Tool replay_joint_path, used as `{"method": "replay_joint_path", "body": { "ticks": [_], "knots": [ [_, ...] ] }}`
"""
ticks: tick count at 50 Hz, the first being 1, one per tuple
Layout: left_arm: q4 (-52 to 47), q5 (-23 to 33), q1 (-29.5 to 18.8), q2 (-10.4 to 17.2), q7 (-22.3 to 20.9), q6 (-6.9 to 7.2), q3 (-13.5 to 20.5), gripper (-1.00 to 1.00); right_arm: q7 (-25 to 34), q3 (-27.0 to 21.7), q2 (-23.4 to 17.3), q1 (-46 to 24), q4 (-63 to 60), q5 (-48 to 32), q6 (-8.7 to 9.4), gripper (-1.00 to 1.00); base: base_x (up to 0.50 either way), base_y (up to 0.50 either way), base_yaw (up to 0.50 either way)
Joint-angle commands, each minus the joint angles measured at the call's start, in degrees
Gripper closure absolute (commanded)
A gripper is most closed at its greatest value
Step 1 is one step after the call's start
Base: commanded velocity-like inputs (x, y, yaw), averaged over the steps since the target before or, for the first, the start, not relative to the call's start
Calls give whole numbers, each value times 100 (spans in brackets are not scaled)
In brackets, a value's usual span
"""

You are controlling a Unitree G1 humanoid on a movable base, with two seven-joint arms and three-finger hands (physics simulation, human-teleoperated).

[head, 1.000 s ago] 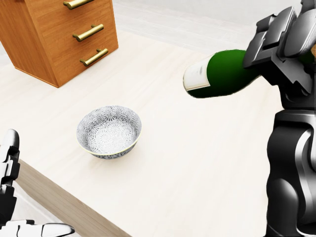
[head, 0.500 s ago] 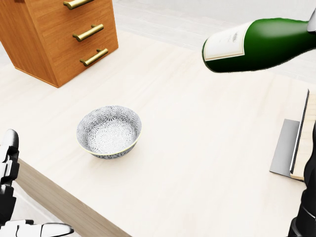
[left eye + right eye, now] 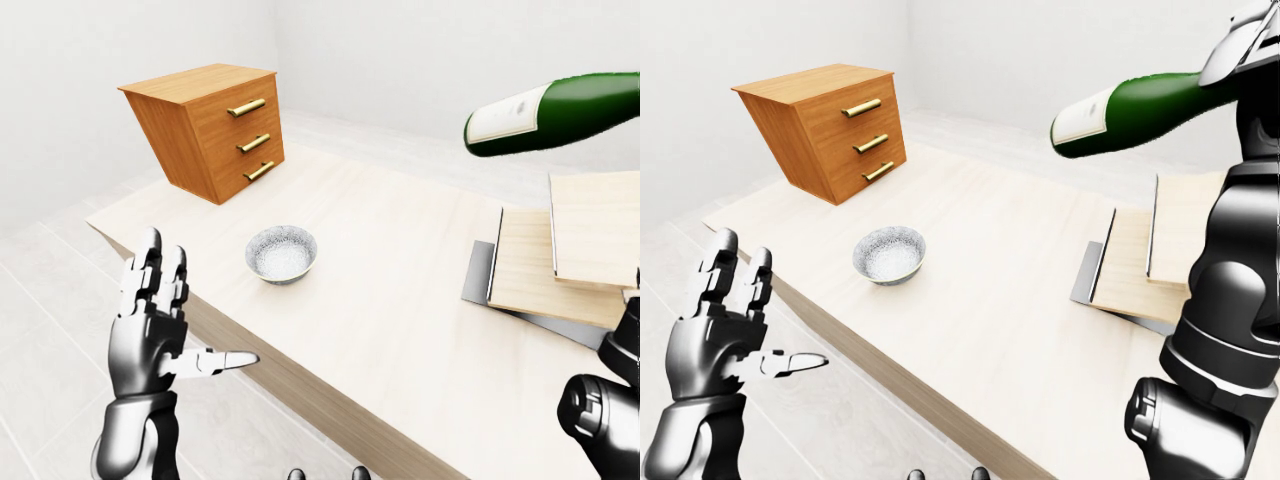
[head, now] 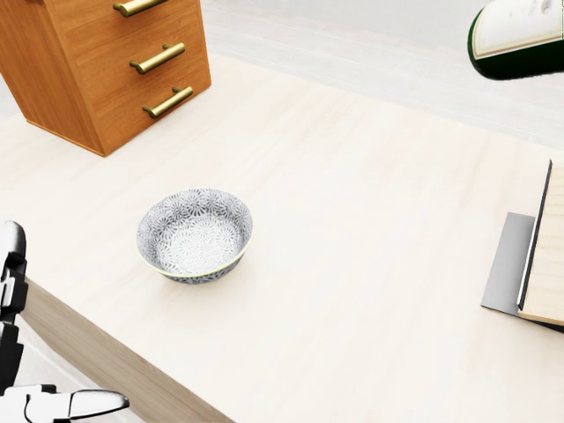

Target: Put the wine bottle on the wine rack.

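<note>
Wine bottle (image 3: 1145,108), gripped at its neck end by the right hand (image 3: 1250,45), has risen up and rightward in the head view since a second ago, now lying sideways above the stepped wooden wine rack (image 3: 560,250), suggesting placement nears; left hand (image 3: 155,320) idles open.

Head view: pale tabletop (image 4: 370,229) w/ four items

Patterned bowl (image 4: 195,234) lower left, upright; wooden drawer chest (image 4: 106,62) w/ brass handles top left, well apart from bowl; wine bottle (image 4: 518,37) base & label at top right corner, above table; board stack (image 4: 538,264) edge at right; left hand (image 4: 35,388) fingers spread, bottom left.
</note>
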Motion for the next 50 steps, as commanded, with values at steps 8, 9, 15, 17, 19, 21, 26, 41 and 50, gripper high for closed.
{"method": "replay_joint_path", "body": {
  "ticks": [8, 9, 15, 17, 19, 21, 26, 41, 50],
  "knots": [
    [-98, -47, -423, 195, 169, 0, 167, -100, 348, -649, -1432, -222, 975, 983, 0, 100, 0, 0, 0],
    [-96, -56, -466, 212, 184, 0, 185, -100, 364, -649, -1505, -182, 974, 1032, 0, 100, 0, 0, 0],
    [-97, -105, -630, 300, 246, 0, 275, -100, 546, -740, -1921, 19, 1132, 1275, 0, 100, 0, 0, 0],
    [-128, -144, -667, 333, 255, 0, 329, -100, 608, -822, -2080, 63, 1288, 1336, 0, 100, 0, 0, 0],
    [-145, -169, -697, 360, 260, 0, 371, -100, 661, -914, -2202, 117, 1376, 1458, 0, 100, 0, 0, 0],
    [-124, -181, -737, 391, 265, 0, 418, -100, 691, -1010, -2336, 202, 1494, 1550, 0, 100, 0, 0, 0],
    [-36, -227, -850, 452, 292, 0, 526, -100, 909, -1187, -2593, 581, 1699, 1656, 0, 100, 0, 0, 0],
    [-323, -331, -750, 410, 302, 0, 514, -100, 1827, -1540, -2820, 1487, 2565, 1203, 0, 100, 0, 0, 0],
    [-479, -334, -784, 428, 335, 0, 522, -100, 2204, -1400, -2998, 1288, 3404, 970, 0, 100, 0, 0, 0]
  ]
}}
